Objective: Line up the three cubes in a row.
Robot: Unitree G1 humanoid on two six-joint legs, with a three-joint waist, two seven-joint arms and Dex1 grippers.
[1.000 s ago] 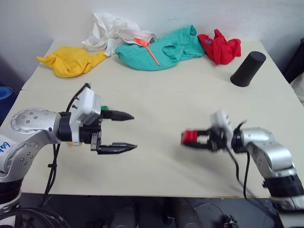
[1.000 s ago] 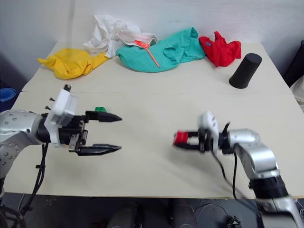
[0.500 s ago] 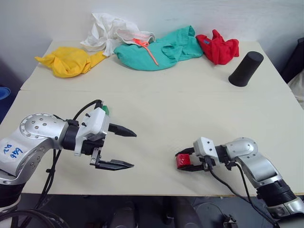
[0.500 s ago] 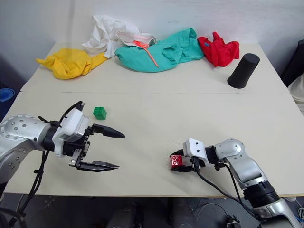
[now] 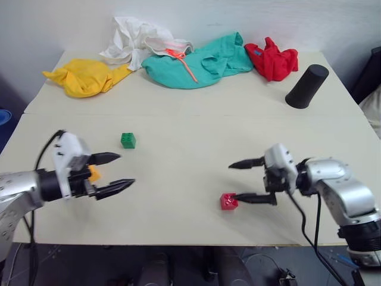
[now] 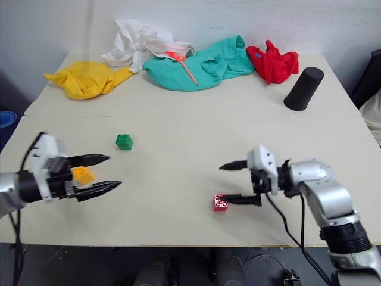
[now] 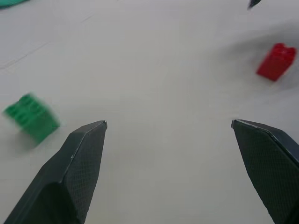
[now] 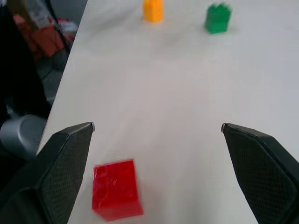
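Orange-yellow brick [image 6: 83, 174] clear in right eye, half-hidden in left | red brick [image 5: 228, 201] released | both hands spread, empty

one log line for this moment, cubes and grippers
red cube: on table, free | green cube, yellow cube: apart | right gripper: open | left gripper: open

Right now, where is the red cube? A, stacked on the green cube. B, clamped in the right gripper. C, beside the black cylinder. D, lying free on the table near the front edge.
D: the red cube lies on the table, with the right gripper open beside it.
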